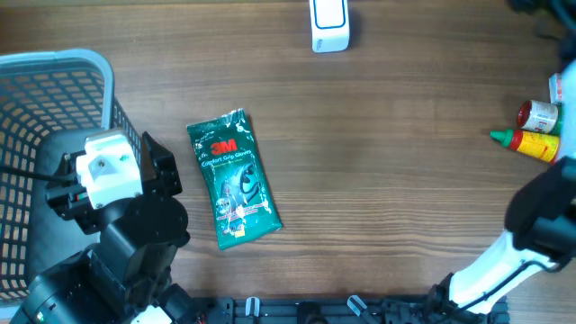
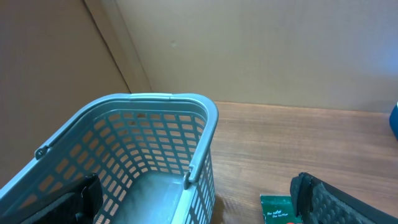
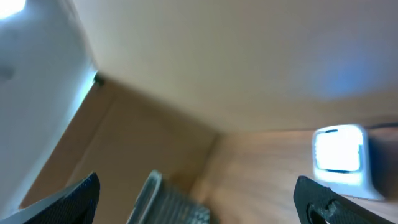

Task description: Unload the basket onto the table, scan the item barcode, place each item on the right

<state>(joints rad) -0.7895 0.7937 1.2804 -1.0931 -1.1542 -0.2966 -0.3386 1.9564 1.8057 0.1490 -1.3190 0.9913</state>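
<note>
Surveying from overhead, we record a brown wood-grain surface [image 1: 387, 180]. A grey-blue mesh basket [image 1: 54, 61] stands at its left end and a white scanner [image 1: 328, 25] at the far edge. A red-capped jar [image 1: 538, 115] and a yellow bottle [image 1: 531, 142] lie at the right edge. A plain tan wall backs the surface in the left wrist view. The right wrist view is blurred, and we make out beige panels, the wood surface, the basket's edge and the scanner's lit face.

The green glove packet [image 1: 234, 178] lies flat on the surface, label up, just right of the basket and well short of the scanner.

The left jaws hang over the basket's near corner, spread wide and holding nothing. Their right finger [image 2: 336, 202] overlaps a corner of the packet in the left wrist view, but is high above the surface and does not touch it. The right jaws also stand wide apart with nothing between them. The right arm [image 1: 540, 225] sits at the near right corner, well apart from the packet.
</note>
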